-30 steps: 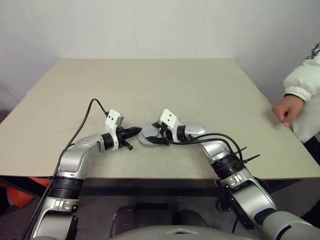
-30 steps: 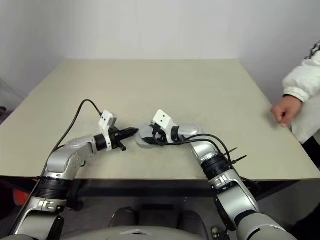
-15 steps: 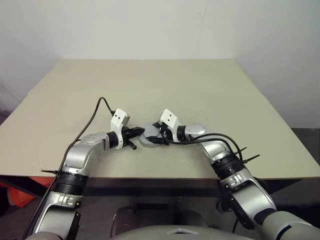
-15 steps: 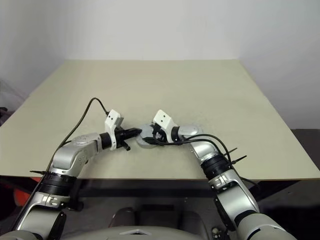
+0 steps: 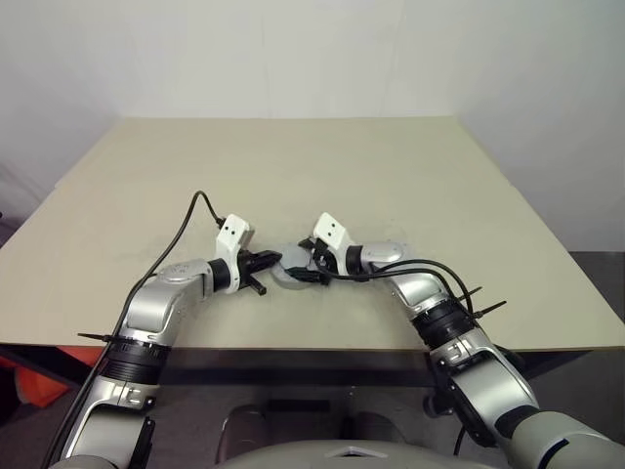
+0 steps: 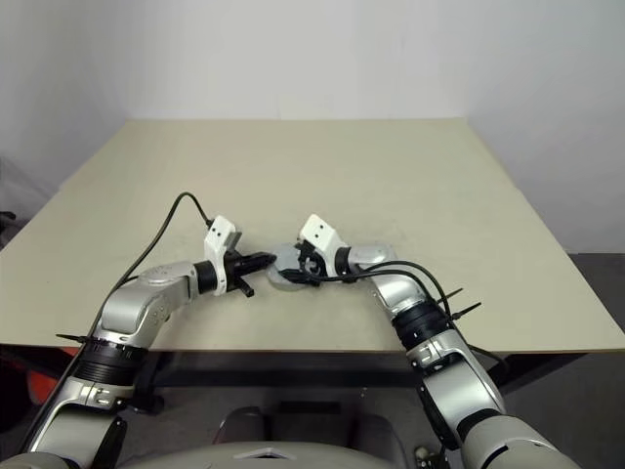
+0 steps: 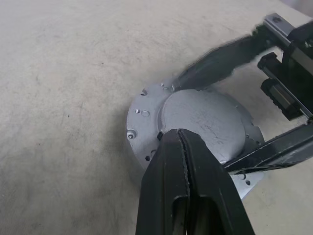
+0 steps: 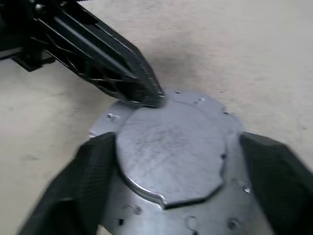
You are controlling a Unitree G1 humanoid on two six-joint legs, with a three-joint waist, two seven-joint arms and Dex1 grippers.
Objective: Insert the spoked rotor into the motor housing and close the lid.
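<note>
While the left gripper (image 7: 182,142), fingers pressed together, bears on the lid (image 7: 203,122) seated on the motor housing (image 7: 145,117), the right gripper (image 8: 171,161), fingers spread apart around it, could knock the lid askew

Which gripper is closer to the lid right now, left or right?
Roughly equal. The left gripper, shut, has its tip at the lid's edge; the right gripper is open with a finger on each side of it.

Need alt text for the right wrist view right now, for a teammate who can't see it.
The lid lies flat on the housing on the beige table. The right gripper straddles the housing with its fingers spread wide on either side. The left gripper, shut, rests its tips on the lid's far edge.
</note>
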